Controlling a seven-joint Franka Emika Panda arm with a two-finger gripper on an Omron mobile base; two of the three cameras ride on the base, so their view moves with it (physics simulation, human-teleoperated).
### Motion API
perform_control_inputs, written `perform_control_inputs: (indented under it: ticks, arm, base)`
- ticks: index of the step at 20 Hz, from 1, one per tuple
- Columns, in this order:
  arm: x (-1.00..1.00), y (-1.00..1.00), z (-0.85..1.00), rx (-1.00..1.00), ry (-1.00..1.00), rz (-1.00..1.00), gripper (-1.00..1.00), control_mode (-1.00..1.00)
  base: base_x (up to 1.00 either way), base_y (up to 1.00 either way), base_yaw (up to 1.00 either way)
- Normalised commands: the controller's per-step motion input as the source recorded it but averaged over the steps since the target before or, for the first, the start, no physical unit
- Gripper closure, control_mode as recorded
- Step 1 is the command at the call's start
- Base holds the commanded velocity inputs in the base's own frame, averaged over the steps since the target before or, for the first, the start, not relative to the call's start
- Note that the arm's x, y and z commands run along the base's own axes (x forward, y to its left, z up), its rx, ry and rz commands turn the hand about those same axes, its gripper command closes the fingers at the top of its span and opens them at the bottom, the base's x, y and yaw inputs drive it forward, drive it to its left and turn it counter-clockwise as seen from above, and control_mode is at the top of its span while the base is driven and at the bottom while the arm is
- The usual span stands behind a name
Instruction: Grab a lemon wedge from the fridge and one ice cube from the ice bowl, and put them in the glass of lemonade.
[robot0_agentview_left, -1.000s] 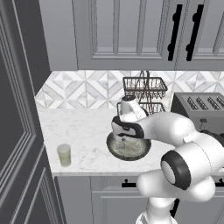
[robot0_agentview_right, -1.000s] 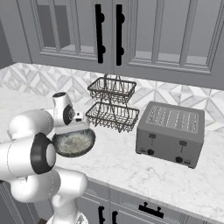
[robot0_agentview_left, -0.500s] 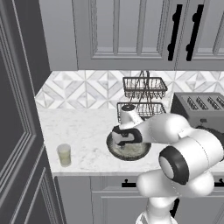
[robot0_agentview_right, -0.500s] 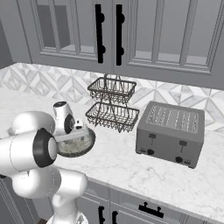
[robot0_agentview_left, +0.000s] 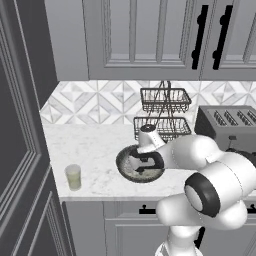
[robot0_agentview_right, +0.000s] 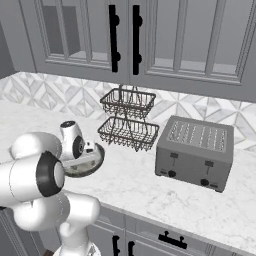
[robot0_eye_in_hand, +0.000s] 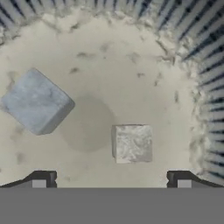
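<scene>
The ice bowl (robot0_agentview_left: 123, 161) is a wide dark grey dish on the marble counter, also seen from the other side (robot0_agentview_right: 98, 159). My gripper (robot0_agentview_left: 140, 167) hangs down into it, open. In the hand view the gripper (robot0_eye_in_hand: 111, 180) stands wide over the bowl's pale speckled floor (robot0_eye_in_hand: 131, 65). A whitish ice cube (robot0_eye_in_hand: 132, 143) lies just ahead, between the lines of the two fingertips (robot0_eye_in_hand: 42, 179), untouched. A larger bluish-grey ice cube (robot0_eye_in_hand: 36, 106) lies farther left. The glass of lemonade (robot0_agentview_left: 73, 177) stands near the counter's front edge, left of the bowl. The fridge and lemon wedge are out of view.
A two-tier wire basket rack (robot0_agentview_left: 163, 112) stands right behind the bowl, and a grey toaster (robot0_agentview_right: 196, 152) sits to its right. Upper cabinets with black handles (robot0_agentview_right: 123, 37) hang above. A tall dark panelled unit (robot0_agentview_left: 20, 130) borders the counter's left end.
The hand has come down from above the bowl until its fingers are inside it. The jaws have stayed open. The bowl has shifted slightly left; the glass has not moved.
</scene>
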Motion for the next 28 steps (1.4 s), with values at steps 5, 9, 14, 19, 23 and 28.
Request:
perform_control_inputs:
  ticks: [5,9,14,19,23,28]
  arm:
    - [-0.1,0.0,0.0,0.0,0.0,0.01,-1.0,-1.0]
    - [0.02,0.04,0.0,0.0,0.0,0.0,-1.0,-1.0]
    - [0.23,0.0,0.02,0.0,0.03,0.0,-1.0,-1.0]
    - [0.27,0.0,0.06,-0.01,0.08,0.0,-1.0,-1.0]
    - [0.09,0.01,0.01,-0.01,0.05,0.0,-1.0,-1.0]
    - [0.0,0.07,0.0,0.0,0.03,0.0,-1.0,-1.0]
  base:
    - [0.0,0.0,0.0]
    - [0.0,0.0,0.0]
    - [0.0,0.0,0.0]
    - [0.0,0.0,0.0]
    - [0.0,0.0,0.0]
    - [0.0,0.0,0.0]
